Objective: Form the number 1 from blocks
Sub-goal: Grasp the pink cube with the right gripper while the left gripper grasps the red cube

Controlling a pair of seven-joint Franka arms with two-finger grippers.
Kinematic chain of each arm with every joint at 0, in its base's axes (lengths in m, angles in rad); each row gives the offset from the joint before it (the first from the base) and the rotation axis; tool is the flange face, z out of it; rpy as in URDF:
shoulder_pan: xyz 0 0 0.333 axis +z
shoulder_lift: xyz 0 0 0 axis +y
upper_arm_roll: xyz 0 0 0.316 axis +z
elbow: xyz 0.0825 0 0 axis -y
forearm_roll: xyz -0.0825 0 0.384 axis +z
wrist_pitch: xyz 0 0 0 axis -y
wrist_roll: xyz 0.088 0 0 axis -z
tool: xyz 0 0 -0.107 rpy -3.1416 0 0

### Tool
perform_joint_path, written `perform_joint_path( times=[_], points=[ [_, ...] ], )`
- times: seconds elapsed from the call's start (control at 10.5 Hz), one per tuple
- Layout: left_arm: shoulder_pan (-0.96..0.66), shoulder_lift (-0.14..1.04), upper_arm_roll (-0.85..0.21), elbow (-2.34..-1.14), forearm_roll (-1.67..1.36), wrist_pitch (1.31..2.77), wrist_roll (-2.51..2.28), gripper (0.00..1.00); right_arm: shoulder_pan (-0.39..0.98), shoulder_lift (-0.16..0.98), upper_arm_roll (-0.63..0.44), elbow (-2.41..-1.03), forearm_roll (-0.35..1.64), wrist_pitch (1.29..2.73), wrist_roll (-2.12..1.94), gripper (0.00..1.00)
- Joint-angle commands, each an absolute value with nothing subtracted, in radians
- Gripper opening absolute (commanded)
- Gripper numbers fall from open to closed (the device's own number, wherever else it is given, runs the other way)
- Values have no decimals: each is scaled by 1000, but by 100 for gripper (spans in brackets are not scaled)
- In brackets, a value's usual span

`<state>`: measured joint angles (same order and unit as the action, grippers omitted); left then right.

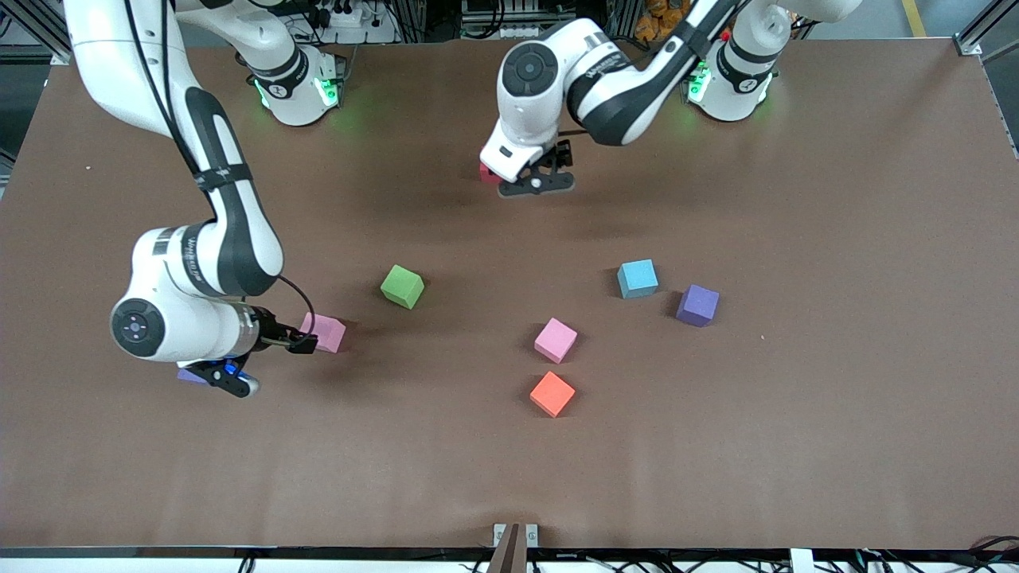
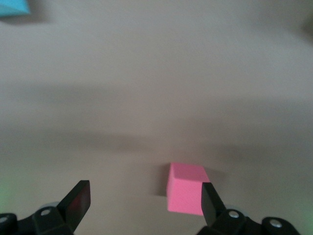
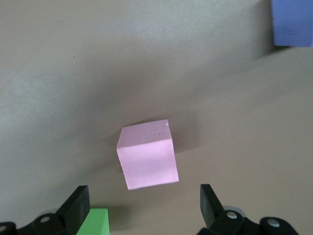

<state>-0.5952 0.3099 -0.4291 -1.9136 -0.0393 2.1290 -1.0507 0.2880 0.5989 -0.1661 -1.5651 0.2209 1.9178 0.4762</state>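
Note:
My right gripper hangs open just above a pale pink block, which lies ahead of its fingertips. The right wrist view also shows a green block and a purple block that the right arm mostly hides in the front view. My left gripper is open over the table near the robots' bases. A red block rests close by one fingertip, untouched.
Nearer the front camera sit a light blue block, a second purple block, a second pink block and an orange block. All are loose and apart on the brown table.

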Motion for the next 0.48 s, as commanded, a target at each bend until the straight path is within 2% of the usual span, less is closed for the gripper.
perform_joint_path(
  times=[0.0, 0.19, 0.38],
  points=[
    [-656, 285, -448, -2047, -51, 2303, -1058, 100, 308, 615, -183, -1618, 241, 2006, 448, 100],
    [-734, 333, -446, -2088, 0, 2403, -1058, 100, 307, 623, -176, -1634, 241, 2036, 445, 100],
    [-758, 415, -445, -2041, 15, 2408, -1069, 100, 314, 629, -176, -1652, 241, 2062, 422, 100]
  ],
)
